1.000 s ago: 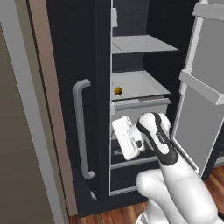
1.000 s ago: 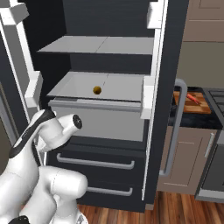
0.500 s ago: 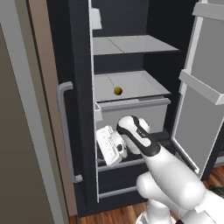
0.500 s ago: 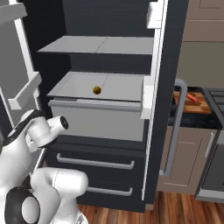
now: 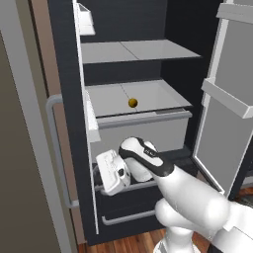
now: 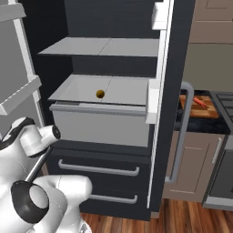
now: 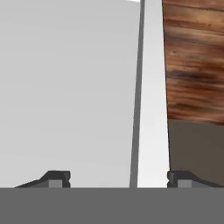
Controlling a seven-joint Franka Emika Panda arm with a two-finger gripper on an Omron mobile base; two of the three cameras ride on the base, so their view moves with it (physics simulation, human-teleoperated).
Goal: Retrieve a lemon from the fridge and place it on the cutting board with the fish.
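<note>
While the tall black double-door fridge (image 5: 123,74) stood with both doors swung open, the small round yellow-orange lemon (image 5: 132,103) was seen lying alone on the light grey lower shelf (image 5: 148,94), above the pale drawer front (image 5: 143,131). It was also seen from the right base camera (image 6: 100,93), near the middle of that shelf.

The white two-finger gripper (image 5: 101,170) was seen low down, in front of the dark lower drawers (image 6: 98,170), pointed toward the left door's edge. It sat well below the lemon and to the left of it, apart from it, with the drawer front between the two levels.

Through the hand camera the two dark fingertips (image 7: 54,178) were seen spread wide, with a pale door panel and its thin vertical edge (image 7: 151,96) framed between them, and wooden floor (image 7: 192,61) beyond. Nothing was gripped; whether the tips touched the door edge could not be told.

The thick-edged orange-brown wooden cutting board (image 6: 200,108) was seen on the dark counter right of the fridge, with the reddish-pink fish (image 6: 199,102) lying on it.
</note>
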